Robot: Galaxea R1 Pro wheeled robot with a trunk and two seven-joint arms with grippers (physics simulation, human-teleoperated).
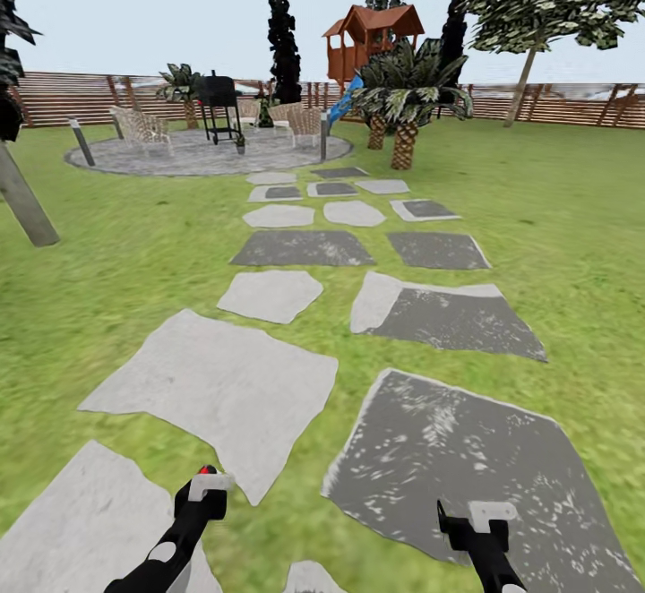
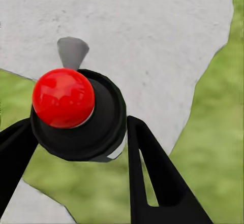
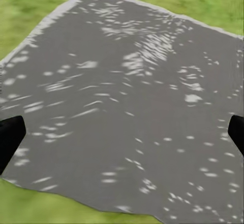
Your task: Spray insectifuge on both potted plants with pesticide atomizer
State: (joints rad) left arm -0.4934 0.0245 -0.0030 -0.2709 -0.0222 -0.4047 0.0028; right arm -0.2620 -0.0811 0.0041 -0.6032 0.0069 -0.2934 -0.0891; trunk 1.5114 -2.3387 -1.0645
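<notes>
Left gripper (image 2: 81, 148): black fingers closed around the small dark bottle with the round red top, the pesticide atomizer (image 2: 76, 112); we see it gripped from above in the left wrist view, and its red tip peeks at the gripper in the head view (image 1: 207, 469).

Right gripper (image 3: 122, 132): fingers spread wide, nothing between them, over a dark grey mottled stepping stone (image 3: 127, 97).

Outward, head view: pale stepping stones (image 1: 215, 382) run through green lawn (image 1: 555, 244) toward 12 o'clock, ending at a round grey stone patio (image 1: 179, 156) with a black grill (image 1: 219, 96) at about 11 o'clock, backed by a brown slatted wooden fence (image 1: 63, 96).

Progress, our judgement: pickup done. The potted plants cannot be made out at this range, so we still have to reach them and spray both.
</notes>
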